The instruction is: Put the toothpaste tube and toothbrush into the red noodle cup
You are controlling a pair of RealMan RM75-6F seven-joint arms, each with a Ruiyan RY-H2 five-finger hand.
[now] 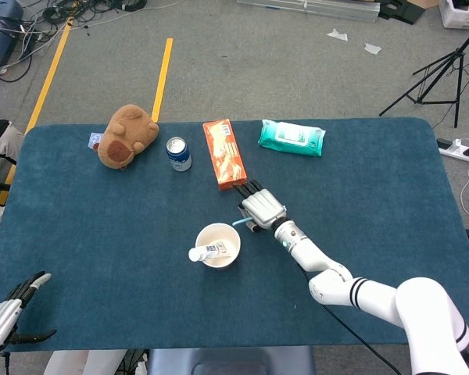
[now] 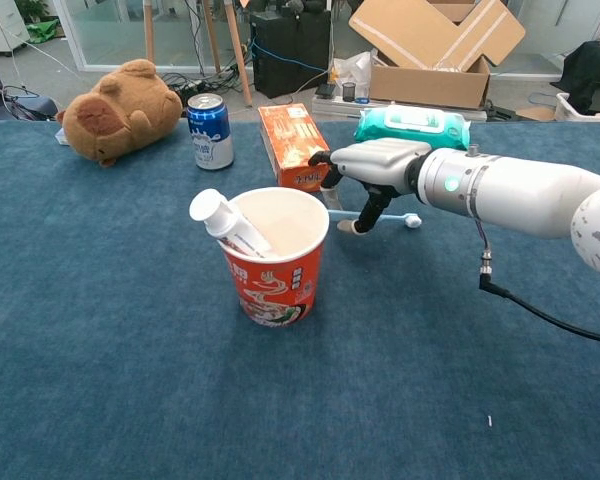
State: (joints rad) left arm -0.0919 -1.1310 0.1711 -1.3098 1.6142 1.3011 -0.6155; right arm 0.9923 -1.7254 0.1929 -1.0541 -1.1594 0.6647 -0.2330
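The red noodle cup (image 2: 276, 262) stands in the middle of the blue table (image 1: 102, 258). The toothpaste tube (image 2: 226, 222) is already inside, leaning out toward ten o'clock with its white cap over the rim. The toothbrush (image 2: 375, 216) is held just off the table at about two o'clock from the cup, in the right hand (image 2: 372, 172). The fingers (image 2: 368, 212) point down around the brush and the tips are a little above the table, and they have hold of it. The left hand (image 1: 14, 312) rests far off at the table's seven o'clock corner, fingers apart, holding nothing.

The brush is thin and flat, so the fingers could slip off it. The cup looks light, so a bump from the hand could tip it.
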